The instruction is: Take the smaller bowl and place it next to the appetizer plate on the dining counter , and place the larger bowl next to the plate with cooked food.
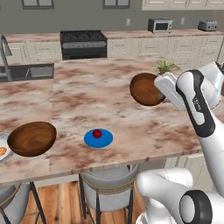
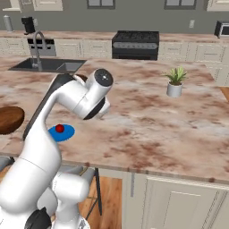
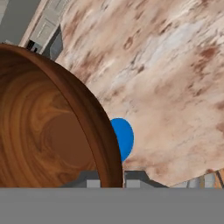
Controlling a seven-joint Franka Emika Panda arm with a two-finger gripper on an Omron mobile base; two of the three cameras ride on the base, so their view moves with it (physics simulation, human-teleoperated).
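Small bowl (image 3: pixel 48 127): nearest the hand camera, tipped on edge, its rim running between the two fingertips; in the left base view (image 1: pixel 146 89) it hangs above the counter, right of centre.
Gripper (image 3: pixel 110 179): clamped on the small bowl's rim, jaws close together.
Blue plate (image 1: pixel 98 138): flat on the counter near the front edge, red piece at its centre; well apart from the held bowl, partly hidden behind it in the hand view (image 3: pixel 122 138).
Large bowl (image 1: pixel 32 138): resting on the counter at the left, touching or overlapping the white plate (image 1: pixel 2 151).
Counter (image 1: pixel 92 96): marbled top, stools below.
Potted plant (image 2: pixel 175 82): upright, far right side.
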